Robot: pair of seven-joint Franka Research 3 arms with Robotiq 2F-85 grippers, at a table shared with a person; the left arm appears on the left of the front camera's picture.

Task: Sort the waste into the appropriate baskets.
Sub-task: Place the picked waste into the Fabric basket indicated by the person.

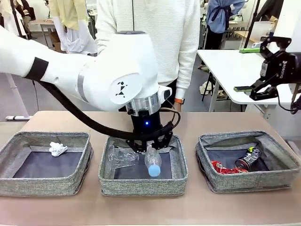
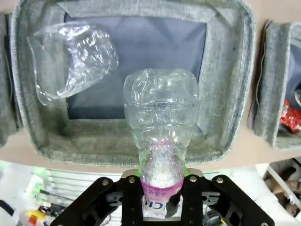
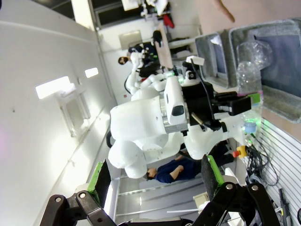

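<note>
Front view showed tissue (image 1: 58, 149), cans (image 1: 235, 165) and one clear plastic cup binned; left jaws clenched a bottle (image 2: 161, 122) over the middle basket (image 1: 178, 175), right jaws spread, empty.

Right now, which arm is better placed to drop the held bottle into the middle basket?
Left. The left gripper is shut on the clear bottle above the middle basket; the right gripper is open, raised away at the right.
</note>
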